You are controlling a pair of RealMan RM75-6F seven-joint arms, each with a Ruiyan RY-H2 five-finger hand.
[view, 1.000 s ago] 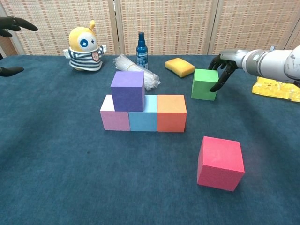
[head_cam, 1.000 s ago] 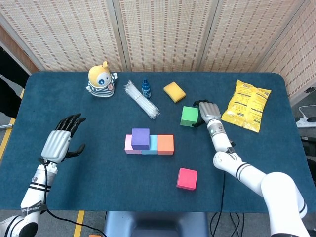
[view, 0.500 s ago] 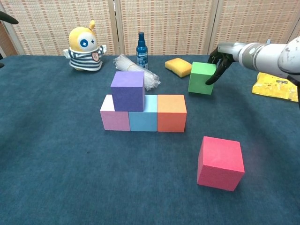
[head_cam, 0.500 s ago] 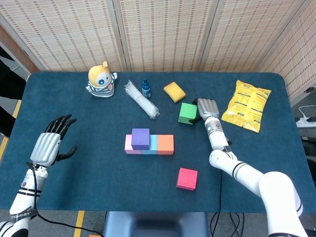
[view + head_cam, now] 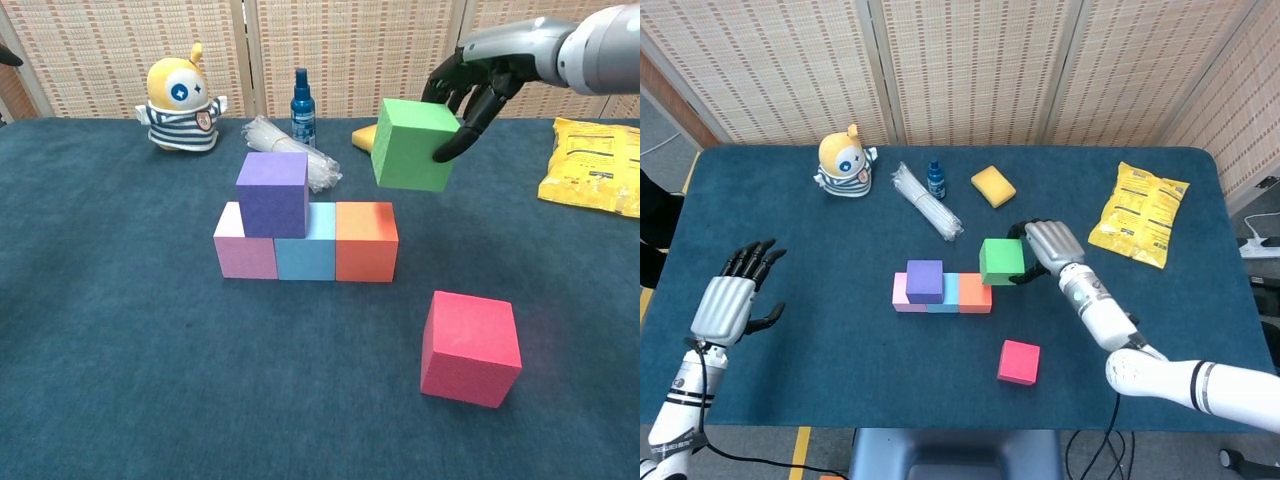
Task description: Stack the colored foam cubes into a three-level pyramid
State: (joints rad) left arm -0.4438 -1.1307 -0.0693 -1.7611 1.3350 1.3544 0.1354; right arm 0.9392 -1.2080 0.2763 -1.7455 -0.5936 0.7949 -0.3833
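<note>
Green cube [image 5: 413, 144] pinched in right hand [image 5: 478, 84], held in the air above the orange cube [image 5: 366, 241], probably bound for the second level beside purple [image 5: 272, 194]. Left hand [image 5: 728, 301] idle near the table's left edge, fingers spread, holding nothing.

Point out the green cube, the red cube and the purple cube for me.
green cube [image 5: 412, 146], chest view, middle of its front face, held in the air.
red cube [image 5: 470, 347], chest view, middle of its front face.
purple cube [image 5: 924, 281], head view, centre of its top face.
</note>
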